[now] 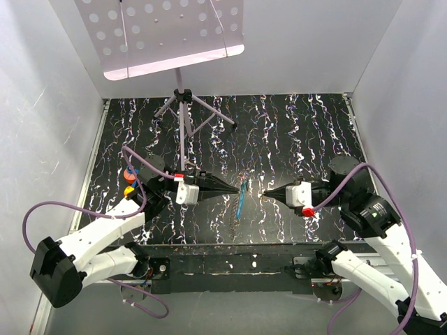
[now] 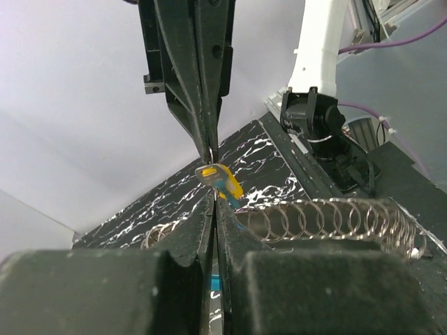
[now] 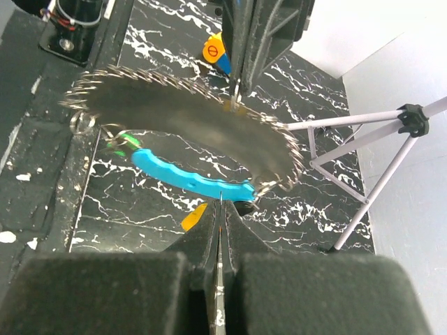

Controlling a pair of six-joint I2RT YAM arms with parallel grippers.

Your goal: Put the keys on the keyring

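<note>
Yellow-orange plastic-headed small key (image 2: 227, 183) sits in mid-air between the two pincer tips, over the front middle of the black white-veined surface (image 1: 314, 139). Left pincer (image 1: 232, 192) is clenched, tips a little to the left of the key. Right pincer (image 1: 268, 193) is clenched too, with a small wire loop at its tip touching the key's metal end. The right one grips the key. Blue-headed key not picked out for sure. A blue curved plastic bar (image 3: 188, 178) hangs just by the left tips, apparently joined to a silver coiled wire lanyard (image 2: 328, 216) that runs off toward the near edge.

Step, as I read it: threading stage, key eye being brought to the ring. Next move likely calls for tiny, aligned motion, with one pincer steady and the other sliding the eye onto the ring's split end. A slip would drop the key.

Room: tips a few cm apart, a clear gap between them. Coil crowds the space just beside. Dark front rail (image 1: 230, 255) is near. Pale tripod stand (image 1: 183, 105) is behind the left arm, apart. White side walls (image 1: 398, 105) are well apart. Open surface lies to the back right.
</note>
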